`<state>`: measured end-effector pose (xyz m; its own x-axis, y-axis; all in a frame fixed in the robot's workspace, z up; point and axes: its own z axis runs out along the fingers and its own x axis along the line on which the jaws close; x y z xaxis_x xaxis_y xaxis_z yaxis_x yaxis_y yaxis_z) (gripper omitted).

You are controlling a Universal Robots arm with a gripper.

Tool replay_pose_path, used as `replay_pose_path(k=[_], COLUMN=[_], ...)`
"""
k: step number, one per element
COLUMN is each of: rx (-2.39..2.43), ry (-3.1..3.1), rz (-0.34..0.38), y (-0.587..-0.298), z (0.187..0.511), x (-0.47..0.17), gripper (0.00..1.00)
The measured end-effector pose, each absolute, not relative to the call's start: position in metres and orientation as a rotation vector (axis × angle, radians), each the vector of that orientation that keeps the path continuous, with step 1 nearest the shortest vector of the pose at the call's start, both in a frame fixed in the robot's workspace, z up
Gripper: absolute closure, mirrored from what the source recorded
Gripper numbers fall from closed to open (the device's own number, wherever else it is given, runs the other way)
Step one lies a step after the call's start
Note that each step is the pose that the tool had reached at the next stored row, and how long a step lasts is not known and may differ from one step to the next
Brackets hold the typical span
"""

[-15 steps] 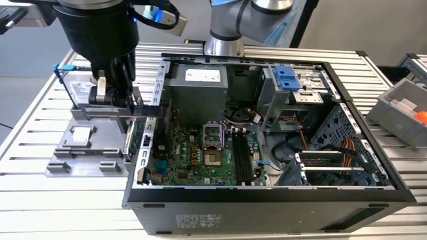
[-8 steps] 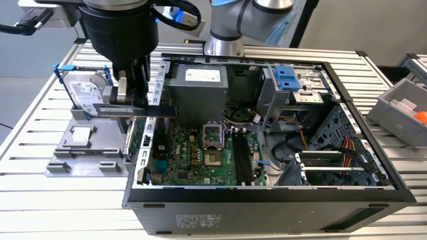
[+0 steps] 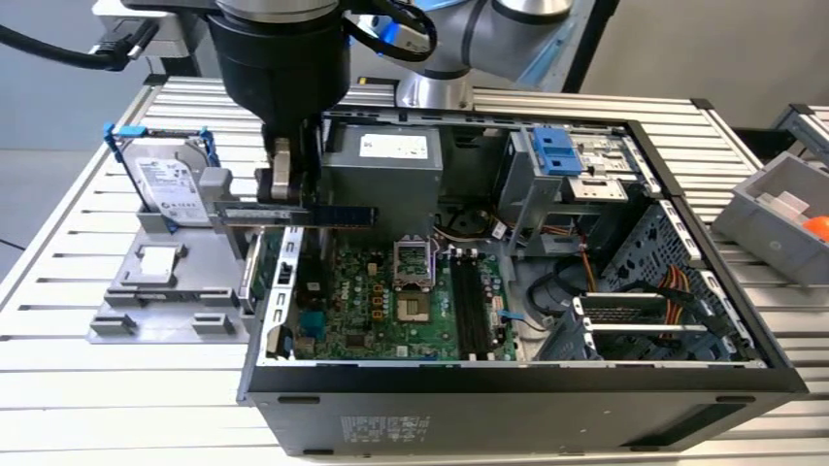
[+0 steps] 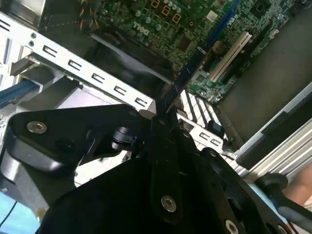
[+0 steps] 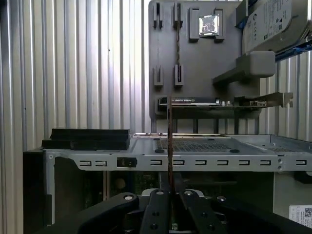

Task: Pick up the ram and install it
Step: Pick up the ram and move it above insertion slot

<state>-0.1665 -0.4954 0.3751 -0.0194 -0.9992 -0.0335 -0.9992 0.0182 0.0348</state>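
The ram [image 3: 332, 214] is up in the air, held level over the open PC case [image 3: 518, 408] at the exterior view's left side, above the motherboard [image 3: 388, 301]. The hand [image 3: 278, 189] is pinching one end of it, with the hard drive [image 3: 169, 184] nearby on the tabletop [image 3: 78, 388]

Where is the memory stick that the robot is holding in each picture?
Exterior view: the ram lies level in the hand, over the open computer case's side on the exterior view's left.
First wrist view: edge-on, the ram runs from the hand across the case's slotted rail.
Second wrist view: the ram, a blue strip, reaches from the hand toward the motherboard.
Shared landmark: the computer case.
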Motion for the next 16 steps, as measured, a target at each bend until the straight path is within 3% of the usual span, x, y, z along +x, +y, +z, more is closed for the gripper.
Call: replay_pose_path(k=[16], rx=[2.219], ry=[-2.218], rz=[-0.079], y=[-0.495], z=[0.375], x=[-0.127], gripper=[1.00])
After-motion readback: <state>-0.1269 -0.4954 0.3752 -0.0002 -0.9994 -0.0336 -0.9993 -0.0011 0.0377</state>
